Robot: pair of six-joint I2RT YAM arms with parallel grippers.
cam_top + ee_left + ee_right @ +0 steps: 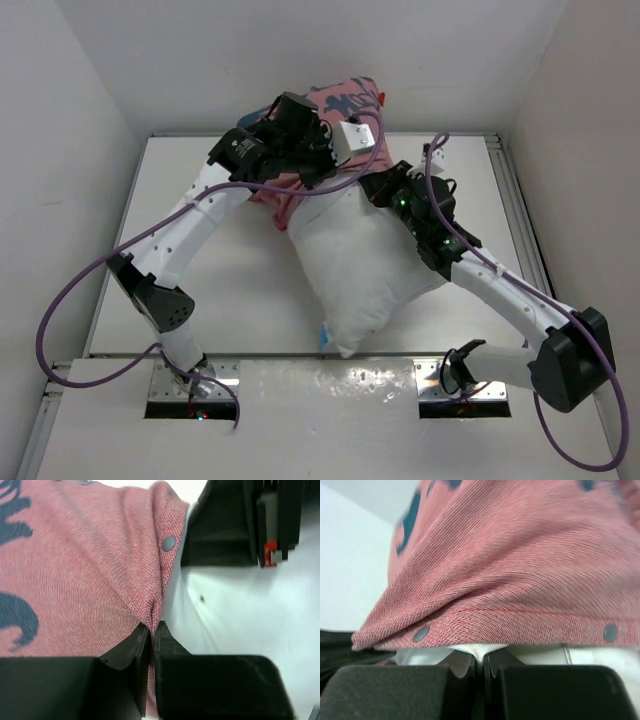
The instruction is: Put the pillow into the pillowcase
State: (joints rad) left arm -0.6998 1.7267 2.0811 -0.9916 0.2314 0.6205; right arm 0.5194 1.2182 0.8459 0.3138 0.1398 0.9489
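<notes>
Red printed fabric pillowcase (pixel 345 98), upper centre: hem pinched in closed left gripper (pixel 151 630). Right gripper (pixel 481 662) clamped on plump white rectangular pillow (pixel 370 260) below. Pull hem evenly, avoid bunching.

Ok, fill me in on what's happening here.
Two robot arms are getting a white pillow into a red printed pillowcase. The left fingers are shut on its snap-buttoned edge; the right fingers are shut just under the hem, grip unclear. Most of the pillow hangs outside over the table.
</notes>
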